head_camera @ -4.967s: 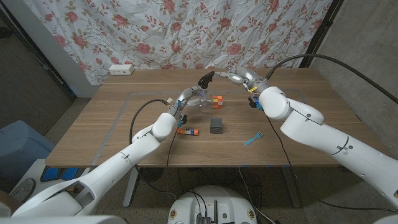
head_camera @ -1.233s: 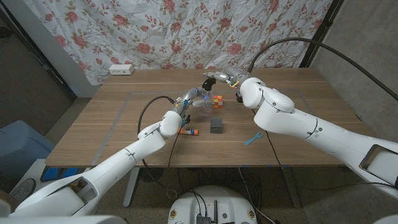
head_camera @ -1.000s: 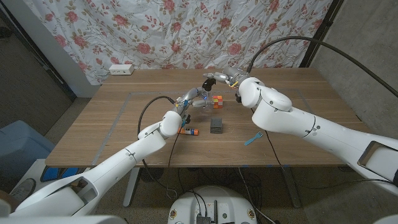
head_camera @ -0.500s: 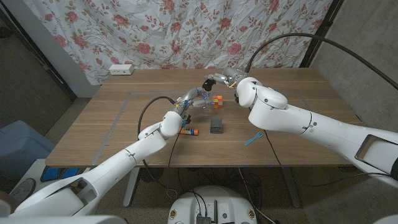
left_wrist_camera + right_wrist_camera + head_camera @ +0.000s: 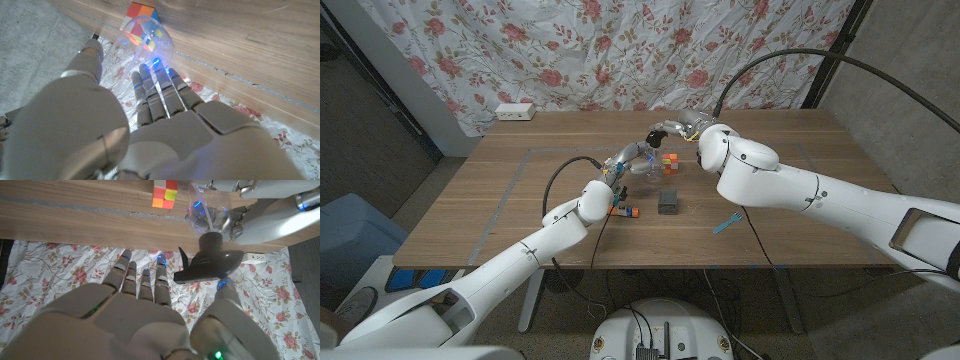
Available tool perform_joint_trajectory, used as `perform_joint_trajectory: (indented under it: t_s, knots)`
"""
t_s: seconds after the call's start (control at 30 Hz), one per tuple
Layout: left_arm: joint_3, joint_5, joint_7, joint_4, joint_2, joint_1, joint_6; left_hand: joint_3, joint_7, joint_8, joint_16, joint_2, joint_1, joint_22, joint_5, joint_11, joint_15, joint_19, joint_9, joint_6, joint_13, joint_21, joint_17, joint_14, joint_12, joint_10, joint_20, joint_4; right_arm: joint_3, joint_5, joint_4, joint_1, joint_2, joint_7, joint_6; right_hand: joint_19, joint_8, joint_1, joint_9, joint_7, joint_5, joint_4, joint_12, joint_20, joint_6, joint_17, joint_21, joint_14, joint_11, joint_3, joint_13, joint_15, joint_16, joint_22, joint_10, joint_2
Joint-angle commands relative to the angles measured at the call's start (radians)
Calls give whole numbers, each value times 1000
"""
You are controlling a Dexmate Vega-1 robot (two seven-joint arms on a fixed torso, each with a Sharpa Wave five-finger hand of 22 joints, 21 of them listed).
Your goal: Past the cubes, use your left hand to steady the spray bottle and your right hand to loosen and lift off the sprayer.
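A clear spray bottle (image 5: 642, 164) with a black sprayer (image 5: 654, 131) stands upright beyond the middle of the table, just left of a multicoloured cube (image 5: 668, 163). My left hand (image 5: 626, 156) grips the bottle's body; in the left wrist view its fingers (image 5: 155, 90) wrap the clear bottle (image 5: 146, 37). My right hand (image 5: 678, 127) hovers at the sprayer's right side. In the right wrist view its fingers (image 5: 145, 277) and thumb are spread, with the sprayer (image 5: 210, 262) just beyond the fingertips, and the left hand (image 5: 260, 210) holds the bottle (image 5: 207, 210).
A dark grey cube (image 5: 668, 202) sits nearer the front. A small orange and blue object (image 5: 623, 210) lies by my left forearm, and a blue fork (image 5: 726, 222) lies at front right. A white power strip (image 5: 515, 111) rests at the table's far left edge.
My right arm has swung in toward the middle and its hand has moved left, closer to the sprayer. The left hand has kept its hold on the bottle.
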State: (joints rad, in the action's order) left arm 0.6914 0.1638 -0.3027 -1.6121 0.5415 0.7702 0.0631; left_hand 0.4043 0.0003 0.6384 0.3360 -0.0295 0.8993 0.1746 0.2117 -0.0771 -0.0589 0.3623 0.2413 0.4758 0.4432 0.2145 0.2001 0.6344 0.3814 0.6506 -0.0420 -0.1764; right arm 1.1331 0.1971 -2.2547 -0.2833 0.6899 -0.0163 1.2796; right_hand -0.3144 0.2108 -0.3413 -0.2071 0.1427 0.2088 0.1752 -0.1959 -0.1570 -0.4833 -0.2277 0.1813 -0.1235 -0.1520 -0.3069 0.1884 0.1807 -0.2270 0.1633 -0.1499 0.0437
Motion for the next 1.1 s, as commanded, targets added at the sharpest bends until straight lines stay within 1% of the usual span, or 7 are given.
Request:
perform_joint_trajectory:
  t_s: [0.03,0.1,0.17,0.2,0.57,0.93,1.1]
  knots:
    - [-3,-2,-3,-7,2,8,2,13,-22,7,-3,111,53,2,3,-65,-125,10,1,126,3,-2,3,12,-3,71,-59,11,9,-76,-7,23,8,-39,12,-5,7,-41,-5,0,6,5,-3,4,-1,-2,4,-5,-8,-20,6,1,2,2,-5,12]
    - [-3,-2,-3,-7,2,8,2,13,-22,7,-4,112,52,2,3,-65,-125,11,1,125,3,-2,4,12,-3,71,-58,11,-2,-91,-8,16,10,-46,3,0,6,-73,-4,-7,2,8,-3,16,4,-2,3,0,0,-35,6,-10,4,2,-2,22]
    - [-4,-3,-3,-7,2,8,1,13,-21,8,-4,112,51,2,3,-65,-125,11,1,127,4,-2,4,12,-4,72,-58,11,-10,-105,-10,14,16,-48,-10,-2,7,-86,-4,-4,-1,8,-3,12,3,-2,3,-1,-2,-41,6,-6,4,2,-3,25]
    - [-3,-2,-4,-6,2,8,1,13,-21,8,-4,112,51,2,3,-64,-125,11,1,127,4,-2,4,12,-4,71,-58,11,-15,-111,-10,11,19,-50,-18,3,6,-103,-3,-9,-4,9,-2,20,5,-1,2,2,4,-49,6,-15,5,2,0,29]
    - [-4,-6,-3,-7,0,9,7,15,-19,9,-8,116,46,2,2,-64,-124,11,-1,126,7,-4,5,13,-7,72,-57,11,-53,-162,-11,-4,34,-53,-64,9,4,-194,-2,-21,-3,15,-2,44,16,-1,1,8,18,-96,5,-34,7,1,2,63]
    - [-1,-8,0,4,-2,3,-5,17,-19,10,-11,118,42,2,2,-63,-124,12,-2,127,9,-5,5,15,-9,75,-56,10,-108,-209,-14,-33,56,-35,-132,15,-2,-267,0,-32,11,19,-1,56,36,-1,0,15,27,-131,5,-48,9,1,9,75]
    - [0,-8,1,11,-4,0,-11,17,-20,11,-11,119,41,2,2,-63,-124,12,-3,128,10,-5,6,16,-10,76,-56,9,-132,-225,-15,-46,66,-23,-161,10,0,-315,2,-26,23,21,-2,46,34,0,3,11,18,-151,5,-39,7,1,8,74]
